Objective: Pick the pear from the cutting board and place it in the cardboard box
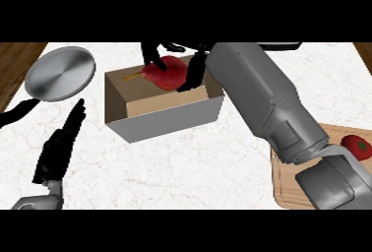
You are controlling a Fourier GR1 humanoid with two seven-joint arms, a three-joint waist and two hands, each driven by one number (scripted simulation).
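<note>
Hanging over the open box [163, 110], the right hand [170, 59] has its fingers [195, 71] curled round the red pear [166, 73], which sits above the box's inside. The left hand [62, 147] rests low left, fingers straight. A pan [60, 74] lies left of the box; a tomato [356, 146] sits on the board [291, 189], all on the table [181, 167].
</note>
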